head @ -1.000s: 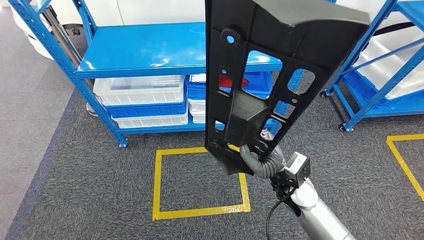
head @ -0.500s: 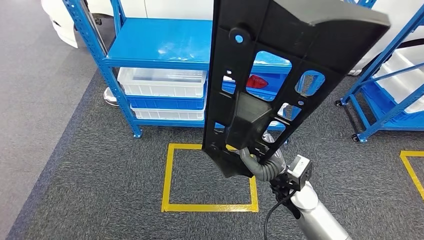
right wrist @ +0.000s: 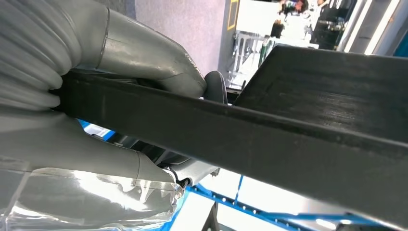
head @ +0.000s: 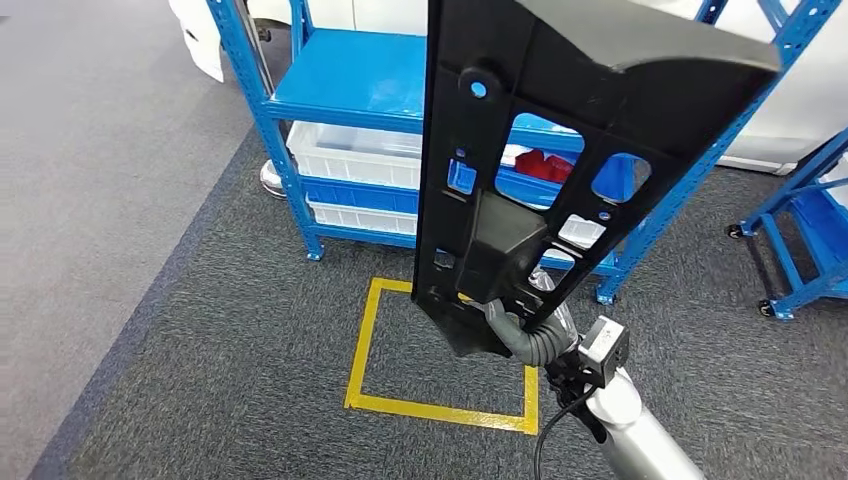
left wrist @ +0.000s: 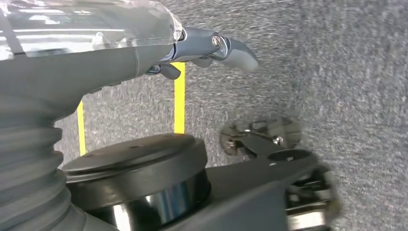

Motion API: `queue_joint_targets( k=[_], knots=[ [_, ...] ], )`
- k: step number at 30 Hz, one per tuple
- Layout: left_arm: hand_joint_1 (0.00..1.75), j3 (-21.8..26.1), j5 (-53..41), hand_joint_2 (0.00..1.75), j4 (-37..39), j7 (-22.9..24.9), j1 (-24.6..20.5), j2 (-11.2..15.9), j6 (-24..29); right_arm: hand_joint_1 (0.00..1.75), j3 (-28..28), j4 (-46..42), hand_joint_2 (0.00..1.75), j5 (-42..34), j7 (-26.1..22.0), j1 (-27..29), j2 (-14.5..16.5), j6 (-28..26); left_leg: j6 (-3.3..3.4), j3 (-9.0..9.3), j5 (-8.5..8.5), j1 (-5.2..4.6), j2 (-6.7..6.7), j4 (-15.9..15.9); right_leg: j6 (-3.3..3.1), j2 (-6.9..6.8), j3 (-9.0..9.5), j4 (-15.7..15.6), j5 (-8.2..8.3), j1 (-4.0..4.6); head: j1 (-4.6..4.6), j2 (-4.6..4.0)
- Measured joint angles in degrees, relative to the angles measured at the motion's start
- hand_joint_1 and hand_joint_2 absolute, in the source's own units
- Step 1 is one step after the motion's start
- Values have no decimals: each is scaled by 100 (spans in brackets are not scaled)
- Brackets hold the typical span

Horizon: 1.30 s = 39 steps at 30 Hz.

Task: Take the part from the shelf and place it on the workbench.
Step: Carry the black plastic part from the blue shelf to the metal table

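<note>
Right now the biggest thing I see in the head view is the one black plastic part [head: 560, 130], a long flat panel with several cut-outs, held upright and tilted slightly in front of the camera, clear of the shelf and well above the floor. Behind it stands one blue metal shelf [head: 350, 85] with a bare blue top deck, and under that I count two white bins [head: 350, 160] stacked with a blue one between them, plus a blue bin holding something red [head: 545, 165]. A second blue rack on castors [head: 800, 230] sits off to the right. One yellow tape square [head: 440, 350] marks the dark grey carpet [head: 180, 360]; a paler grey strip runs along its left side. My right hand [head: 520, 320] grips the part's lower end, thumb and fingers clamped across its edge. My left hand [left wrist: 211, 48] hangs over the carpet holding nothing, its fingers loosely extended.
</note>
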Motion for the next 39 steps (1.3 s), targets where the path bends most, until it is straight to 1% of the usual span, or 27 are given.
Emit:
queue_joint_targets(
  k=[1, 2, 12, 13, 14, 16, 17, 18, 19, 20, 21, 23, 24, 25, 26, 27, 28, 29, 30, 31, 32, 33, 34, 35, 36, 38, 39],
  knots=[
    [0, 0, 1, 175, 0, 3, 5, 1, 0, 166, 0, 2, 175, 4, 0, 4, 0, 0, -18, -78, -70, 18, 15, 188, 1, -40, -7, 2, 1, 0, 0, 0],
    [0, 0, 1, 175, 0, 6, 9, 1, 0, 166, 0, 4, 175, 6, 0, 6, 0, 0, -27, -111, -94, 27, 21, 273, 2, -62, -11, 4, 2, -1, 0, 0],
    [0, 0, 1, 175, 0, 7, 11, 2, 0, 166, 0, 5, 175, 7, -1, 7, 0, 0, -31, -114, -92, 32, 22, 284, 3, -71, -12, 4, 2, -1, -1, 0],
    [0, 1, 1, 175, 0, 8, 21, 2, 0, 166, 0, 5, 175, 10, -2, 10, 0, 1, -43, -20, -3, 48, 39, 136, 11, -112, -12, 5, 2, -5, -1, 0],
    [0, -3, -22, 175, 0, 33, 42, 8, -1, 166, -44, 1, 175, 31, -33, 58, 6, -22, 28, 225, 191, 47, 64, -323, 90, -163, -18, 51, -44, -19, 1, 0],
    [0, -41, -98, 175, 0, 94, 73, 27, -14, 166, -210, -44, 175, 94, -111, 289, 35, -103, 201, 704, 588, 27, 20, -1244, 230, -72, -353, 838, -467, -37, 5, 0],
    [0, -68, -138, 175, 0, 129, 83, 38, -24, 166, -305, -71, 175, 128, -150, 436, 49, -146, 301, 849, 699, -4, -48, -1553, 288, 18, -564, 1306, -680, -41, 7, 0],
    [0, -93, -156, 175, 0, 141, 82, 44, -32, 166, -364, -96, 175, 147, -158, 554, 57, -168, 318, 842, 706, -22, -144, -1547, 268, 121, -749, 1679, -800, -33, 7, 0],
    [0, -106, -154, 175, 0, 151, 86, 50, -36, 166, -394, -112, 175, 158, -160, 626, 57, -173, 321, 841, 707, -35, -219, -1537, 250, 141, -757, 1663, -711, -26, 7, 0],
    [0, -112, -147, 175, 0, 155, 87, 55, -38, 166, -415, -129, 175, 163, -163, 678, 57, -176, 318, 841, 706, -43, -293, -1522, 225, 177, -646, 1402, -521, -23, 7, 0],
    [0, -114, -137, 175, 0, 151, 84, 61, -42, 166, -436, -151, 175, 167, -167, 713, 58, -183, 312, 836, 701, -46, -360, -1500, 198, 273, -472, 1009, -306, -21, 7, 0],
    [0, -116, -119, 175, 0, 116, 65, 69, -66, 166, -481, -195, 175, 175, -181, 759, 69, -213, 277, 794, 689, -55, -475, -1444, 172, 533, -190, 355, -62, -27, 7, 0],
    [0, -119, -115, 175, 0, 92, 57, 73, -80, 166, -510, -210, 175, 180, -189, 786, 78, -232, 252, 764, 689, -50, -526, -1425, 172, 613, -137, 216, -39, -23, 7, 0],
    [0, -122, -114, 175, 0, 74, 49, 78, -93, 166, -540, -221, 175, 187, -195, 815, 85, -245, 219, 737, 697, -42, -584, -1421, 172, 616, -131, 185, -52, -14, 6, 0],
    [0, -125, -113, 175, 0, 63, 44, 89, -100, 166, -567, -229, 175, 197, -203, 839, 90, -252, 184, 715, 709, -36, -643, -1428, 159, 549, -128, 169, -36, -16, 5, 0],
    [0, -127, -113, 175, 0, 61, 43, 99, -102, 166, -585, -237, 175, 210, -212, 850, 90, -247, 155, 701, 701, -34, -617, -1414, 130, 482, -114, 142, -19, -18, 6, 0],
    [0, -128, -113, 175, 0, 63, 35, 110, -99, 166, -600, -246, 175, 227, -223, 853, 90, -238, 124, 660, 643, -41, -505, -1337, 97, 411, -99, 111, -2, -26, 5, 0],
    [0, -129, -112, 175, 0, 68, 17, 122, -93, 166, -617, -257, 175, 246, -234, 854, 90, -225, 96, 573, 522, -46, -347, -1155, 67, 330, -87, 80, 12, -35, 5, 0],
    [0, -130, -112, 175, 0, 73, -9, 130, -85, 166, -638, -268, 175, 261, -244, 857, 89, -215, 69, 434, 340, -37, -163, -846, 48, 243, -81, 66, 18, -27, 5, 0],
    [0, -131, -112, 175, 0, 77, -39, 138, -78, 166, -662, -276, 175, 275, -250, 863, 88, -207, 38, 251, 142, -23, -47, -461, 37, 158, -82, 63, 17, -19, 4, 0],
    [0, -133, -113, 175, 0, 80, -64, 145, -74, 166, -681, -280, 175, 283, -252, 869, 87, -203, 10, 79, -11, 1, -3, -95, 32, 69, -86, 65, 14, -12, 4, 0],
    [0, -134, -115, 175, 0, 78, -80, 151, -73, 166, -697, -284, 175, 287, -254, 875, 86, -203, -15, -27, -76, 23, 17, 143, 32, -16, -88, 66, 12, -9, 4, 0],
    [0, -135, -118, 175, 0, 71, -86, 158, -70, 166, -709, -292, 175, 293, -254, 881, 85, -203, -33, -25, -32, 43, 31, 165, 35, -95, -88, 68, 9, -8, 4, 0],
    [0, -136, -119, 175, 0, 56, -91, 165, -62, 166, -722, -306, 175, 306, -256, 889, 86, -195, -44, 100, 110, 59, 61, -54, 42, -169, -85, 70, 3, -9, 4, 0],
    [0, -137, -117, 175, 0, 34, -99, 172, -49, 166, -737, -326, 175, 325, -263, 896, 86, -182, -44, 318, 300, 68, 138, -444, 54, -237, -76, 72, -4, -9, 4, 0],
    [0, -137, -84, 175, 0, -9, -137, 179, -10, 166, -776, -367, 175, 368, -288, 904, 87, -128, 14, 726, 551, 41, 360, -1204, 101, -350, -57, 83, -24, 12, 4, 0],
    [0, -135, -53, 175, 0, -21, -155, 180, 8, 166, -796, -378, 175, 379, -302, 903, 87, -92, 55, 818, 592, 21, 425, -1395, 131, -396, -49, 87, -31, 23, 4, 0]
  ],
)
